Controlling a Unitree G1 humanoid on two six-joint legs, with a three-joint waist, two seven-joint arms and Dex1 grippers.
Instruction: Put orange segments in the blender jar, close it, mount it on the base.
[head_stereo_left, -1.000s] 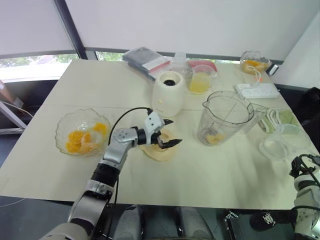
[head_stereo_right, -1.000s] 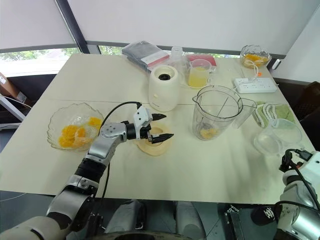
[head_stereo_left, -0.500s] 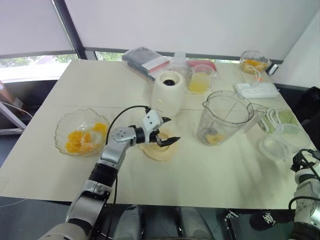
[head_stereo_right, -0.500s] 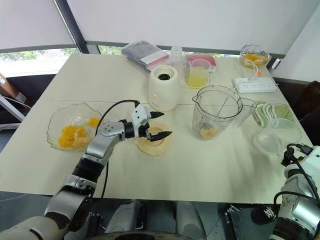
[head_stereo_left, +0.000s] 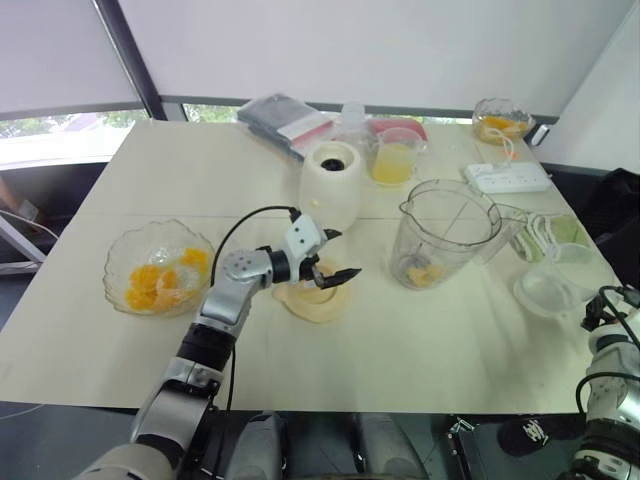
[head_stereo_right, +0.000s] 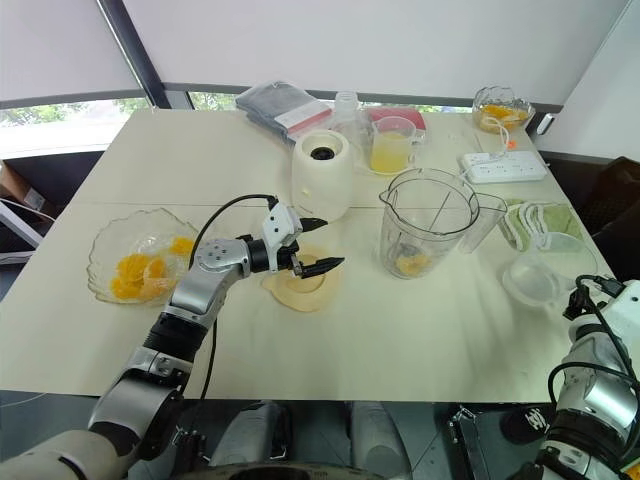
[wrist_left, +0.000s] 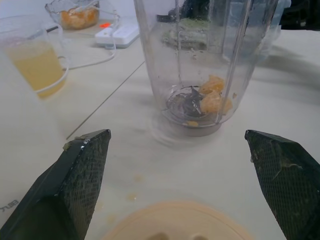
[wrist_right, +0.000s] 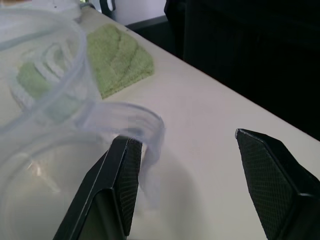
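My left gripper (head_stereo_left: 333, 257): fingers spread wide with nothing between them, hovering just over the flat cream lid (head_stereo_left: 313, 298) that lies on the table (head_stereo_left: 430, 340)
My right gripper (wrist_right: 187, 185): fingers apart and empty, down by the table's right edge, one finger just beside the rim of a clear plastic container (head_stereo_left: 552, 290)
Blender jar (head_stereo_left: 447, 231): upright and uncovered, ahead of my left gripper and to its right, apart from it; its handle points toward my right side
Orange segments (wrist_left: 212, 97): a few lie at the jar's bottom by the metal blades; more sit in the scalloped glass bowl (head_stereo_left: 160, 268) just to the left of my left arm
Base (head_stereo_left: 332, 184): stands just beyond my left gripper, dark socket facing up, with no jar on it
Cup of yellow juice (head_stereo_left: 394, 160): behind the base, further from my left gripper
Power strip (head_stereo_left: 507, 178): white, past the jar toward the far right
Green cloth (wrist_right: 117, 60): on the table just beyond the clear container near my right gripper
Small bowl of fruit (head_stereo_left: 499, 118): at the far right corner, well away from both my grippers
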